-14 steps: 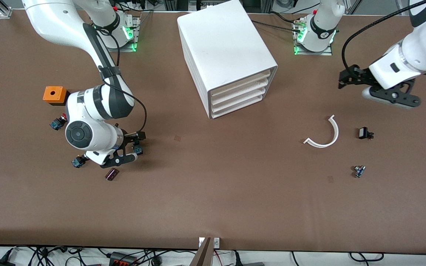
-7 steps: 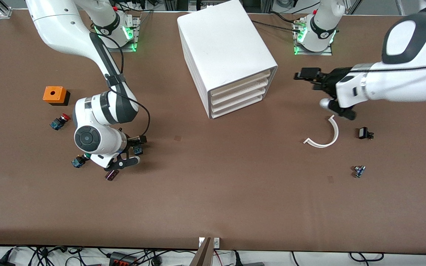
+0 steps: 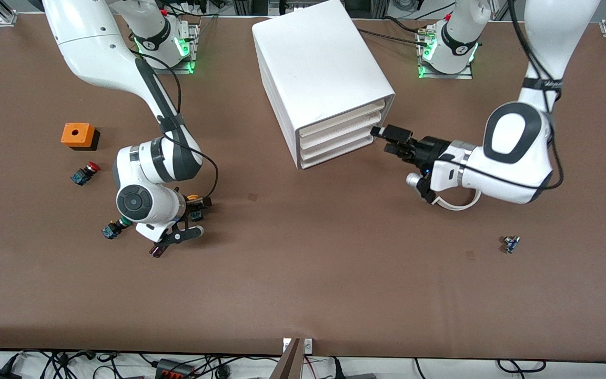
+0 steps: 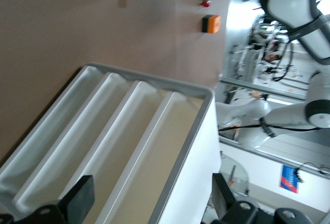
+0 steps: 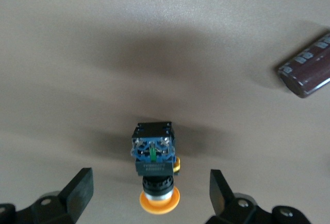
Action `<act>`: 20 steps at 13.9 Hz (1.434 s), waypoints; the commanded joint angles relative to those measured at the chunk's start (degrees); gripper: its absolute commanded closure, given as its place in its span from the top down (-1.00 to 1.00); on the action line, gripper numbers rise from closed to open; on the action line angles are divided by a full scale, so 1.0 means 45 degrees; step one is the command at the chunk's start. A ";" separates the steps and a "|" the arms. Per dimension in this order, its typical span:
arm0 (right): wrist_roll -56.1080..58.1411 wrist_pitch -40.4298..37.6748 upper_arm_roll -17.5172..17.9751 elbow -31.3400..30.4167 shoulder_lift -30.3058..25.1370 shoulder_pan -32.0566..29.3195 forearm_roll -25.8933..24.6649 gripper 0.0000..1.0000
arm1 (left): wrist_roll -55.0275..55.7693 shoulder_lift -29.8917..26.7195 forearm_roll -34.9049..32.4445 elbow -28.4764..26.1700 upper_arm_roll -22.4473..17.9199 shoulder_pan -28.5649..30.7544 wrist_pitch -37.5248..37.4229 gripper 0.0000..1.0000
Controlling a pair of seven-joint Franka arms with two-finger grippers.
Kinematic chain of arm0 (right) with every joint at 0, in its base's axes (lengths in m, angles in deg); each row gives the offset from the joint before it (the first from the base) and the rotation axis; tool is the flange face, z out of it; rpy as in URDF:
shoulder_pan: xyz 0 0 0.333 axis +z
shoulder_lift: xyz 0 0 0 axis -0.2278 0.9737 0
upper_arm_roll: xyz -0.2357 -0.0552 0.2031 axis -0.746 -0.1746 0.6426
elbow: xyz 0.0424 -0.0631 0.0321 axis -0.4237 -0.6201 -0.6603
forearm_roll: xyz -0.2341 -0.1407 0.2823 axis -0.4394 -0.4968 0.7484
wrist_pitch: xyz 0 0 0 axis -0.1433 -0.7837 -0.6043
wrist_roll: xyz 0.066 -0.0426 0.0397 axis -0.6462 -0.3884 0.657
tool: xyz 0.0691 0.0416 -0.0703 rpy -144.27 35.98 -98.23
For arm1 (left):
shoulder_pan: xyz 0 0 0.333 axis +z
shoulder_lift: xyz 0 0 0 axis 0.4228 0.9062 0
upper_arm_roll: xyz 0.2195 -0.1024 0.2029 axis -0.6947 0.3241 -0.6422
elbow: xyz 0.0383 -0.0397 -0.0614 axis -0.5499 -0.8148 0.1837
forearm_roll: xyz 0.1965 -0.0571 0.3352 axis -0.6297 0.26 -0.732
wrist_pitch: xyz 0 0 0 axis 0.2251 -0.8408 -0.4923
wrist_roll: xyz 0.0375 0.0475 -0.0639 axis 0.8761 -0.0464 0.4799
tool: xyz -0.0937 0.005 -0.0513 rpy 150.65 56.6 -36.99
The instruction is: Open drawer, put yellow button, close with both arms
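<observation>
The white cabinet stands at the table's middle, and its uppermost drawer is closed. My left gripper hovers open just in front of the cabinet's front, level with its top edge, and holds nothing. The yellow button lies on its side on the table toward the right arm's end. My right gripper is low over it and open. Its fingers stand on either side of the orange cap without touching it.
Near the right gripper lie a dark maroon cylinder, a green-capped switch, a red-capped switch and an orange box. A white curved strip lies partly under the left arm, and a small part sits nearer the camera.
The left arm has swung from the left arm's end of the table to the cabinet's front. The right gripper has shifted slightly around the yellow button. Both grippers stayed open.
</observation>
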 commanded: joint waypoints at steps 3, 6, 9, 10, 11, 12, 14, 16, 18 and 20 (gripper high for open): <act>-0.0025 0.0276 -0.0052 -0.0043 0.0364 0.0160 -0.0163 0.90 | -0.1308 0.0268 0.0960 -0.0893 0.0363 -0.0246 0.0242 1.00; -0.0025 0.0219 -0.0052 -0.0063 0.0501 0.0199 -0.0163 0.70 | -0.2094 -0.0023 0.0922 -0.1615 0.0383 -0.0246 0.0223 1.00; -0.0025 0.0237 -0.0052 -0.0200 0.0501 0.0219 -0.0182 0.36 | -0.3652 -0.0434 0.0979 -0.2901 0.0422 -0.0286 0.0632 0.99; -0.0005 0.0237 -0.0052 -0.0238 0.0501 0.0238 -0.0221 0.23 | -0.3986 -0.0725 0.0999 -0.3410 0.0422 -0.0208 0.0633 0.99; 0.0034 0.0237 -0.0071 -0.0258 0.0501 0.0277 -0.0241 0.13 | -0.4589 -0.0767 0.0999 -0.3782 0.0422 -0.0168 0.0672 0.99; 0.0053 0.0199 -0.0052 -0.0258 0.0482 0.0258 -0.0241 -0.11 | -0.5001 -0.0845 0.1173 -0.4134 0.0441 -0.0129 0.0730 0.93; 0.0053 0.0140 -0.0071 -0.0258 0.0404 0.0200 -0.0241 -0.55 | -0.5180 -0.1466 0.2554 -0.5459 0.0442 -0.0148 0.0847 0.88; 0.0170 0.0081 -0.0071 -0.0161 -0.0023 0.0199 -0.0241 -0.72 | -0.6422 -0.1432 0.2679 -0.5661 0.0422 -0.0149 0.0848 0.63; 0.0249 0.0023 -0.0091 0.0092 -0.0725 0.0238 -0.0260 -0.79 | -0.6626 -0.1412 0.2698 -0.5661 0.0422 -0.0226 0.0867 0.54; 0.0268 -0.0502 -0.0110 0.0578 -0.1234 0.0239 -0.0280 -0.79 | -0.6782 -0.1237 0.2679 -0.5603 0.0441 -0.0343 0.0925 0.43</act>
